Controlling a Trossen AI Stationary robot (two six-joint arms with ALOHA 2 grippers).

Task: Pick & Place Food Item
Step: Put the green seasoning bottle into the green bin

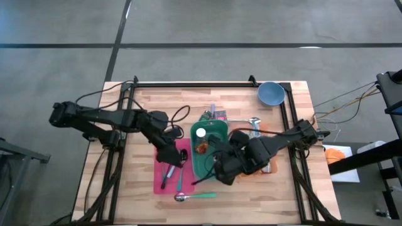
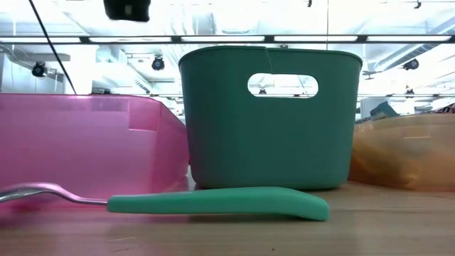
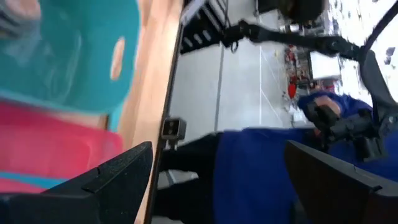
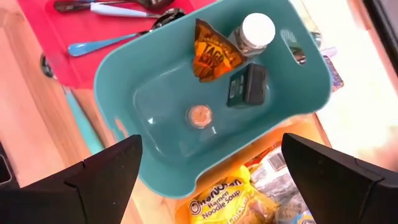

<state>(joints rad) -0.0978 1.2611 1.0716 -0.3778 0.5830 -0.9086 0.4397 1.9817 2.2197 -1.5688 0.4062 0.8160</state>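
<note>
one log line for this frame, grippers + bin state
left gripper: open, over pink tray | right gripper: open, empty, above teal bin | bin holds: bottle, orange packet

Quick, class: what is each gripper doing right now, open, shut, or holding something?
Left gripper: open, holding nothing, over the pink tray.
Right gripper: open, holding nothing, above the green bin.
</note>
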